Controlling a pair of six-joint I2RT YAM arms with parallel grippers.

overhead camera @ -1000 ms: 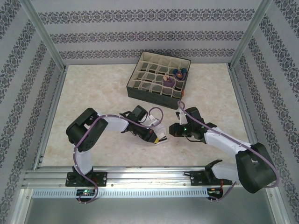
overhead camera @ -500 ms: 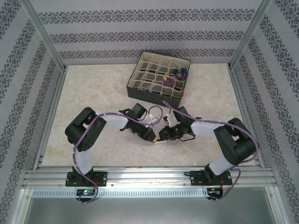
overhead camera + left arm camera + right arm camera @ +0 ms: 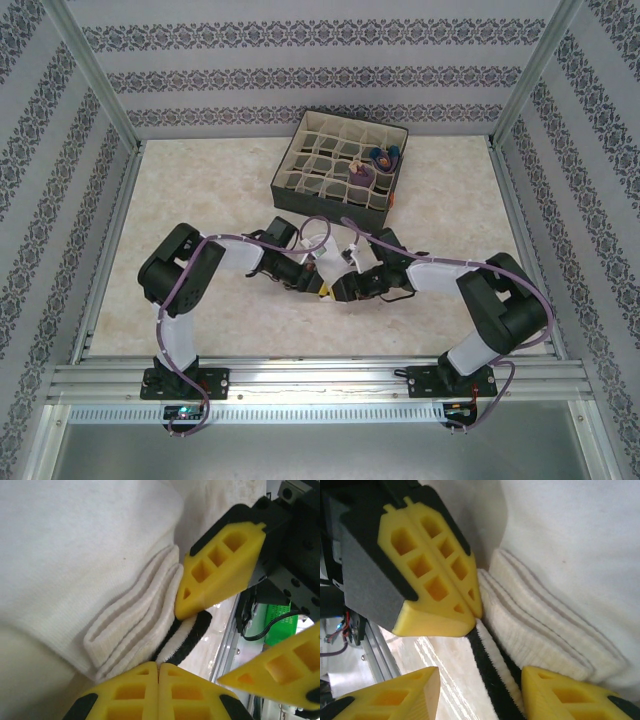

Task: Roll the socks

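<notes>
A white sock (image 3: 75,550), folded into layers, has a black-striped cuff (image 3: 192,635) lying on the table. My left gripper (image 3: 159,672) is shut, and the cuff's edge runs into its fingertips. In the right wrist view that shut left gripper (image 3: 476,611) meets the end of the cuff (image 3: 487,672). My right gripper (image 3: 480,692) is open, one finger on each side of the cuff, touching nothing. From above, the left gripper (image 3: 321,290) and right gripper (image 3: 343,289) meet tip to tip at the table's middle. Two rolled purple socks (image 3: 384,157) sit in the box's cells.
The dark box with beige dividers (image 3: 300,172) stands at the back, just beyond the two wrists. Bare marble tabletop (image 3: 200,190) lies to the left and right. Metal rails (image 3: 320,378) run along the near edge.
My right arm swung left until its gripper met the left one, and its jaws opened around the cuff. The left gripper stayed shut and drew slightly back.
</notes>
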